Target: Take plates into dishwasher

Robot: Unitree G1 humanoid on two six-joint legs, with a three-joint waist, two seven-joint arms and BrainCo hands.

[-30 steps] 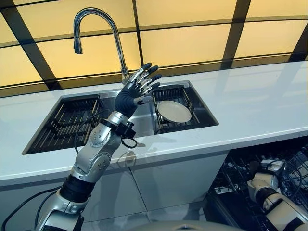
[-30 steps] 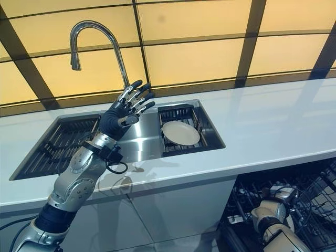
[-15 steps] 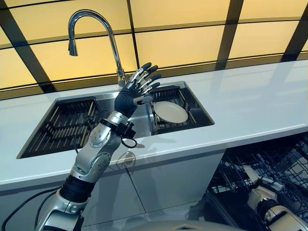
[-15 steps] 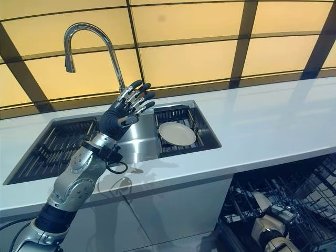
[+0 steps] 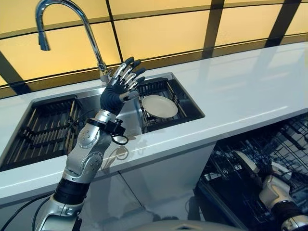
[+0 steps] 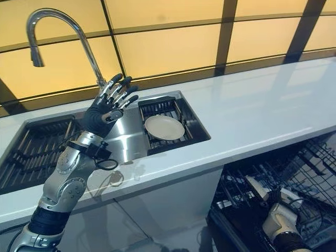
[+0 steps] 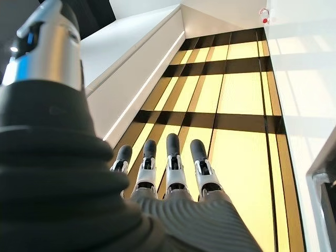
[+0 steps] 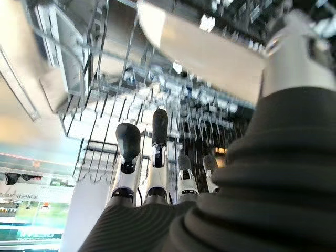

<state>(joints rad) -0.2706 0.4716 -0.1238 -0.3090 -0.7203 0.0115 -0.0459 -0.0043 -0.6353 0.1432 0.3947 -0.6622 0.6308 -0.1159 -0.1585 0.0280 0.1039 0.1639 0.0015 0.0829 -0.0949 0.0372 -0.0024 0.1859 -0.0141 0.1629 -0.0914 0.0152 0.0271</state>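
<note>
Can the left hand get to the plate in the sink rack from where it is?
Probably yes. The left hand is raised, fingers straight, beside the faucet, with the plate lying flat in the rack just to its right. Nothing stands between them.

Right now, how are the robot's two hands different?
The left hand is raised high above the sink, while the right hand is down low in the dishwasher rack. The left hand touches nothing; the right hand is right beside a plate in the rack. Both have straight, open fingers.
</note>
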